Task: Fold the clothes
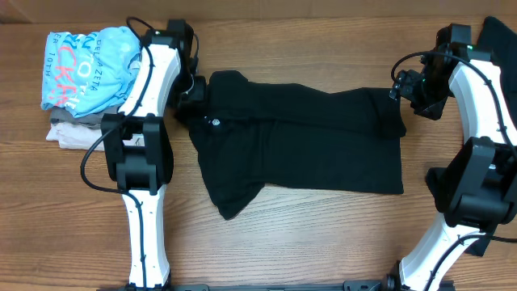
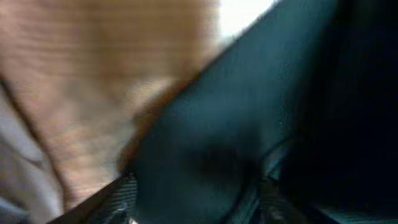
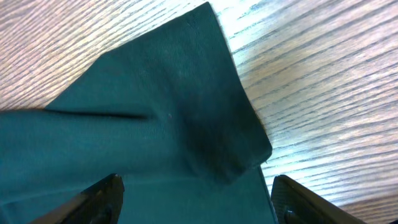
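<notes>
The black shirt [image 1: 307, 137] lies spread across the middle of the tabletop [image 1: 323, 250]. Its long side runs left to right, and it is mostly flat, with a few creases. Its left end is bunched and uneven, with one flap reaching down toward the near edge of the tabletop. A small white tag [image 1: 216, 121] shows on the cloth near that left end.

The left pincer [image 1: 192, 95] is at the shirt's upper left corner, down at the fabric. Its wrist view is badly blurred. Black cloth fills the space between the two fingers [image 2: 124, 194], which stand apart, but I cannot tell whether they are pinching the fabric or are only around it.

The right pincer [image 1: 401, 85] is at the shirt's upper right corner. In its wrist view the fingers [image 3: 102, 198] are spread wide. The corner of the shirt lies flat on the wood between and beyond them, with one small fold turned over at its edge. The pincer is open and nothing is clamped in it.

A second black garment [image 1: 499, 32] lies at the far right corner of the tabletop, behind the right arm and partly cut off by the frame. At the far left, well apart from the shirt, a light-blue shirt [image 1: 89, 65] with lettering lies crumpled on top of a stack of grey and beige folded garments [image 1: 69, 131]. The left arm stands between that pile and the black shirt.
</notes>
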Robot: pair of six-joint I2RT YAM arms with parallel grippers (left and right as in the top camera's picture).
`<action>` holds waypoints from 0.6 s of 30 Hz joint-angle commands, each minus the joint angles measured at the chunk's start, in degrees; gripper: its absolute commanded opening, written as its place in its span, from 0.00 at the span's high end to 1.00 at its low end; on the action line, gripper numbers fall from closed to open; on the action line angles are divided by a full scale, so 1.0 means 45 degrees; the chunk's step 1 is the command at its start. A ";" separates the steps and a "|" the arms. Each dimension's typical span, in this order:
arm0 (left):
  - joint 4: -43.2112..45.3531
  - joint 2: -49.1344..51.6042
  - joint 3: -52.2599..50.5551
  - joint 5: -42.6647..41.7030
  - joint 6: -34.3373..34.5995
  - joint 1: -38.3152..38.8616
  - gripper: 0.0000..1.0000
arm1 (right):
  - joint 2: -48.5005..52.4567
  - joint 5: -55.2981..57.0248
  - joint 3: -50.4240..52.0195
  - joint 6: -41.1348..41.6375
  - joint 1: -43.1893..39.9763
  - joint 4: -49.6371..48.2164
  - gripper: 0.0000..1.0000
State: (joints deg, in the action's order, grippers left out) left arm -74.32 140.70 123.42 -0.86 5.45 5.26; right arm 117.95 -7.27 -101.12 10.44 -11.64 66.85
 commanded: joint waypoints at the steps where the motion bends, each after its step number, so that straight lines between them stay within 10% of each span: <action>1: -0.0364 -0.0267 -0.0670 -0.0243 -0.0058 0.0049 0.27 | -0.0039 -0.0117 -0.0112 -0.0102 -0.0097 -0.0010 0.20; 5: -0.0913 -0.0267 -0.0680 -0.0044 -0.0015 -0.0063 0.18 | -0.0039 -0.0117 -0.0112 -0.0097 -0.0097 -0.0005 0.20; 11: -0.0874 -0.0267 -0.0928 -0.0039 0.1224 -0.0335 0.91 | -0.0039 -0.0117 -0.0112 -0.0097 -0.0097 -0.0015 0.20; 18: -0.1409 -0.0267 -0.1394 0.0709 0.2545 -0.0355 0.96 | -0.0039 -0.0117 -0.0112 -0.0102 -0.0097 0.0019 0.19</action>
State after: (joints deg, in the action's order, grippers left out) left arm -78.96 140.49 118.61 -0.45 12.36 4.10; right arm 117.95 -7.27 -101.12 10.44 -11.64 66.98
